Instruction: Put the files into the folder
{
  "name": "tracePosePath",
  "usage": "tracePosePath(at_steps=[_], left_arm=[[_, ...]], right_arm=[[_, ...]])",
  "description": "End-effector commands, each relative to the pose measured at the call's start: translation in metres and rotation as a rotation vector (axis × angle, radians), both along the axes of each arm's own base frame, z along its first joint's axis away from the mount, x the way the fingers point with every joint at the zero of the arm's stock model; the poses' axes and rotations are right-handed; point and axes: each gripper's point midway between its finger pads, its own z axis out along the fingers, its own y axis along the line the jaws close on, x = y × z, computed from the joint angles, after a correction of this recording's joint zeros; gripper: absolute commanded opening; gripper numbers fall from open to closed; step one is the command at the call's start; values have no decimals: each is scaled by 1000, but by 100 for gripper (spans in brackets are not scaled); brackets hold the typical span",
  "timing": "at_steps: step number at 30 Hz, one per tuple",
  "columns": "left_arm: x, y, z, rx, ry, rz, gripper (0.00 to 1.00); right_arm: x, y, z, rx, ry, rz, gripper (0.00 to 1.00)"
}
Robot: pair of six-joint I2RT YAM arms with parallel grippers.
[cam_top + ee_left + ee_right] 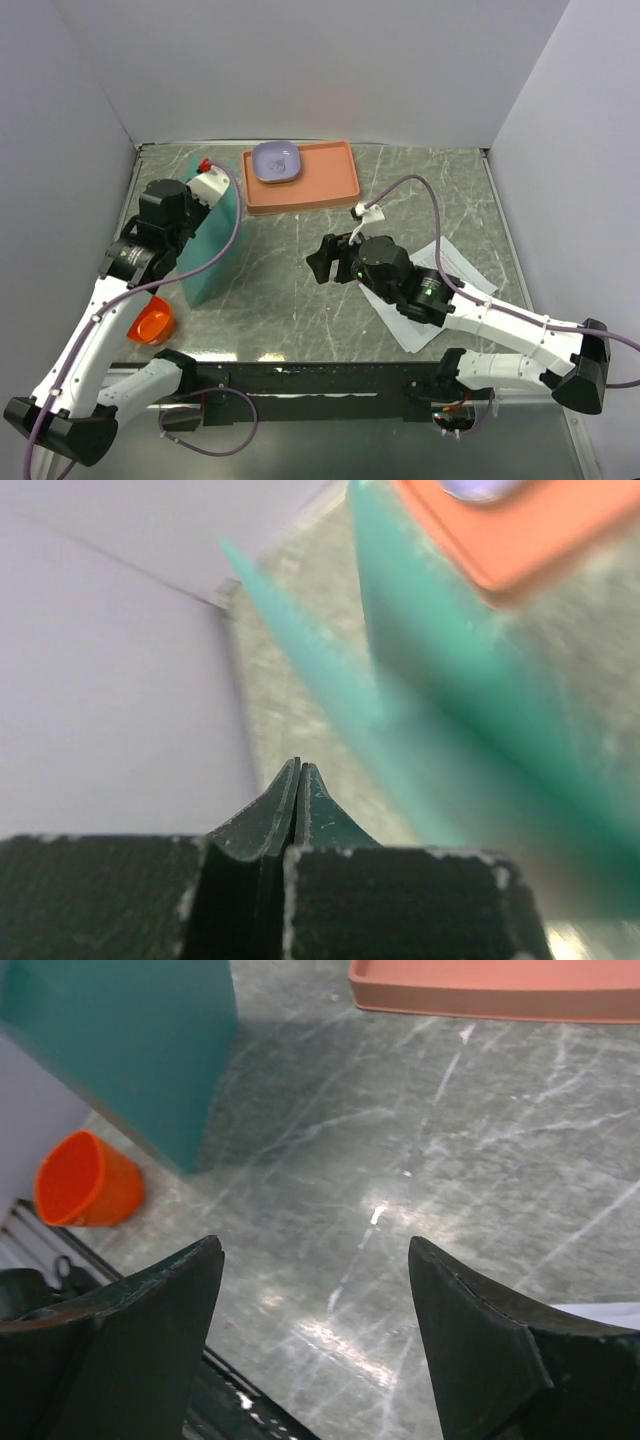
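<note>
Left hand: clenched, nothing visible between its fingers; it sat at the far left, by the folder's upper edge.
Right hand: released and empty, jaws wide apart, hovering above bare worktop near the middle.
Folder: at the left of the worktop, reared up off the surface with its two teal leaves parted in a narrow V; whether the left arm was propping it could not be told.
Files: lay flat on the right near part of the worktop, partly under the right arm, well apart from the folder.
Done: by the look of it, only the folder's opening; no sheet showed inside it.
Left: the sheets had not yet been picked up, carried left and slid between the leaves.
Other things: orange-pink tray with a bowl at the far side, orange cup near left, none involved.
</note>
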Motion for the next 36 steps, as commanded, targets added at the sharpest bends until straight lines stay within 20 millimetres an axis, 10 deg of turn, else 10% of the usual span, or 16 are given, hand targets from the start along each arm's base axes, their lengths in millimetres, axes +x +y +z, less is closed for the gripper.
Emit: tracePosePath(at_steps=[1,7,12,18,22,26,36], left_arm=[[-34,-23,-16,-116,141,-96,1],[-49,-62,12,-268,183,-251,1],[-32,-55,23,-267,120,-182,1],[-18,-17,-91,-170,323,-2,22],[-12,33,-153,-158,496,142,10],[-10,80,-185,-136,567,250,2],[-19,109,-232,-21,662,300,1]], right_arm=[[-1,7,34,90,-10,6,85],[1,-1,50,99,-21,-10,86],[9,6,22,27,39,-26,87],[34,33,-49,-80,208,80,91],[50,39,-96,-90,335,122,95],[63,43,-111,-35,356,162,95],[82,79,-136,81,446,298,78]])
